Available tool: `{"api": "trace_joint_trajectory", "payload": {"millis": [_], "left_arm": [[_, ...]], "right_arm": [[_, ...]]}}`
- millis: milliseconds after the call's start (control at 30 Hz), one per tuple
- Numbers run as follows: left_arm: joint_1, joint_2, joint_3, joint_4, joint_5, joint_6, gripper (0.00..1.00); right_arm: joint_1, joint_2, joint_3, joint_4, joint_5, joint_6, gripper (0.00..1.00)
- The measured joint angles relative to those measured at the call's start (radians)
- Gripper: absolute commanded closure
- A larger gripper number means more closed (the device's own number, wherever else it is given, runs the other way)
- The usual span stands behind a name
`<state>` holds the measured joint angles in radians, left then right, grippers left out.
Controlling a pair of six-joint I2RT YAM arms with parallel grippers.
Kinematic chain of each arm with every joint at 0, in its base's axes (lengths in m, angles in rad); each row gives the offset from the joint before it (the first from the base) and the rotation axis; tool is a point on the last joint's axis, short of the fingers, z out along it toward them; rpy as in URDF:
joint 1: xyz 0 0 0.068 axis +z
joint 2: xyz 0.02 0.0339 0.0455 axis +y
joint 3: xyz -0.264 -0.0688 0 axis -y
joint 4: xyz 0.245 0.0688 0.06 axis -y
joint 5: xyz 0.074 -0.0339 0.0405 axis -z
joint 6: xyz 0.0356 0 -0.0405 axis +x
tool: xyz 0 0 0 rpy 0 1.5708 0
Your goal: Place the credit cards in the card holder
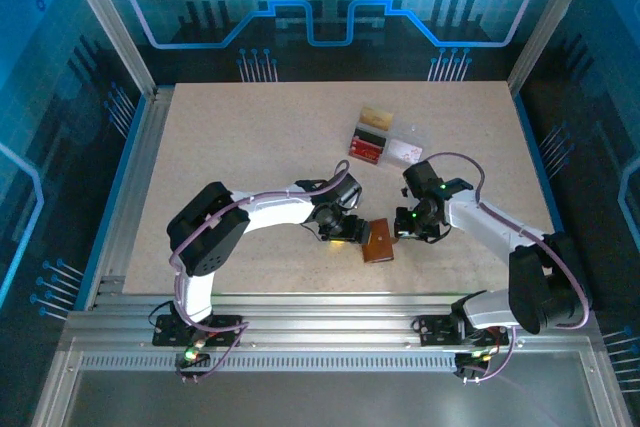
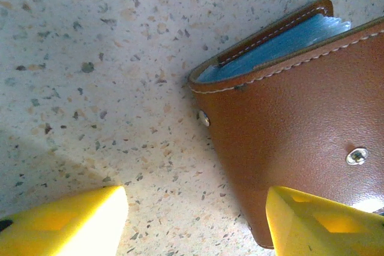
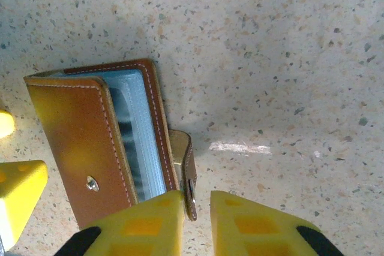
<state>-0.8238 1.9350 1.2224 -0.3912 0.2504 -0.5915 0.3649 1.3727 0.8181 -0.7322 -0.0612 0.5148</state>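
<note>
**Card holder [image 1: 378,243] sits between the two grippers**

The card holder is brown and lies on the speckled table [image 1: 230,137], low in the middle of the top view. It is a little bit open, and pale blue pockets [image 2: 282,43] show inside.

The left gripper [image 2: 198,226] is just to its left in the top view. Its yellow fingers [image 2: 66,226] are spread wide. In the left wrist view, one finger is at the bottom left over bare table. The other is at the bottom right, over the holder's lower edge.

The right gripper [image 3: 197,223] is just to the holder's right in the top view. Its fingers are close together at the bottom of the right wrist view. The holder's small strap [image 3: 187,172] pokes into the thin gap between them. I cannot tell if they squeeze it.

A clear tray [image 1: 405,152] with red cards [image 1: 368,144] sits higher up, well apart.
</note>
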Motion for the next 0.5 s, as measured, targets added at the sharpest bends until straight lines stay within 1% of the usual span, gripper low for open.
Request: {"api": "trace_joint_trajectory", "payload": {"millis": [167,367,400,500], "left_arm": [[0.0,0.0,0.0,0.0,0.0,0.0,0.37],[0.0,0.0,0.0,0.0,0.0,0.0,0.36],[0.0,0.0,0.0,0.0,0.0,0.0,0.36],[0.0,0.0,0.0,0.0,0.0,0.0,0.36]], "right_arm": [[-0.004,0.003,0.0,0.011,-0.007,-0.001,0.86],[-0.01,0.004,-0.001,0.029,-0.034,-0.011,0.96],[-0.012,0.004,-0.001,0.033,-0.042,-0.011,0.99],[-0.014,0.004,-0.003,0.045,-0.059,-0.015,1.0]]}}
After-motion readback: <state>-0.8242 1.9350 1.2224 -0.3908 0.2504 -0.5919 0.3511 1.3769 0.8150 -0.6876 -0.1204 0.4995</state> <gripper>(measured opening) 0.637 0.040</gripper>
